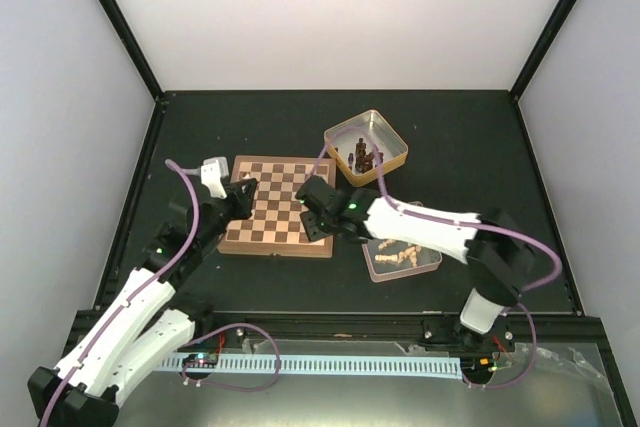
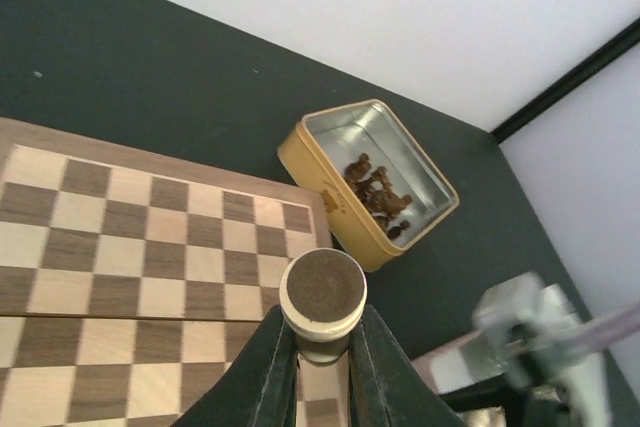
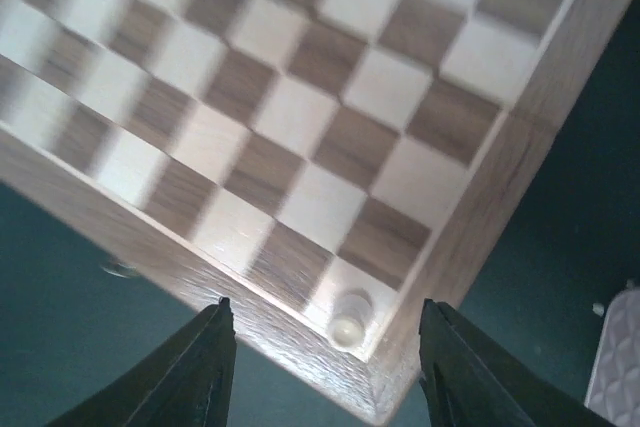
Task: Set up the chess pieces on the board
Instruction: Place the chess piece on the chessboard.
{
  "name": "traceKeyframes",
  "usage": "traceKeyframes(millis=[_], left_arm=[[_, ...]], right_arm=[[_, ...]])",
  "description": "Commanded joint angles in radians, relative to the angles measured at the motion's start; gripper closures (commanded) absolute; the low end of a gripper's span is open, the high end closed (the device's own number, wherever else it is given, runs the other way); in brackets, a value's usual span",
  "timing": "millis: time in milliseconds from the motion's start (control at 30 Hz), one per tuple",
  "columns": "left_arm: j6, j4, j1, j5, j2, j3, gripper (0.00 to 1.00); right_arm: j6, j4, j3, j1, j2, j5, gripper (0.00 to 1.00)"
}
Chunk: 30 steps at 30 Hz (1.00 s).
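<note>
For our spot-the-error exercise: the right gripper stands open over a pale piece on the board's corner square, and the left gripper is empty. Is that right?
No. The left gripper is not empty: the left wrist view shows it shut on a pale chess piece. The rest holds.

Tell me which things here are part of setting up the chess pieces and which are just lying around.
Part of the job:
board
placed pale piece on its corner square
held pale piece in the left gripper
spare pale pieces in the near tray

Also part of the job:
gold tin
dark brown pieces inside it
</note>
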Motion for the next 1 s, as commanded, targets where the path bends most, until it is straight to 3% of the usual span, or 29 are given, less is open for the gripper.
traceKeyframes(millis=[0,200,400,467,600,800,967], left_arm=[[-0.097,0.021,0.01,0.18,0.015,0.06,0.98],[-0.249,0.173,0.015,0.526,0.063,0.091,0.98],[-0.327,0.236,0.017,0.784,0.106,0.153,0.97],[-0.257,0.222,0.016,0.856,0.113,0.179,0.97],[0.03,0.086,0.016,0.883,0.093,0.225,0.97],[0.248,0.081,0.014,0.839,0.059,0.214,0.97],[0.467,-0.072,0.006,0.78,0.089,0.275,0.97]], right_arm=[[-0.002,0.23,-0.126,-0.035,-0.202,-0.033,0.49],[0.08,0.497,-0.3,-0.142,-0.443,-0.236,0.46],[0.091,0.463,-0.221,-0.175,-0.526,-0.387,0.42],[0.103,0.454,-0.189,-0.177,-0.539,-0.404,0.4],[0.111,0.349,-0.095,-0.18,-0.53,-0.453,0.39],[0.101,0.246,-0.018,-0.179,-0.505,-0.525,0.39],[0.041,0.122,0.091,-0.175,-0.451,-0.527,0.41]])
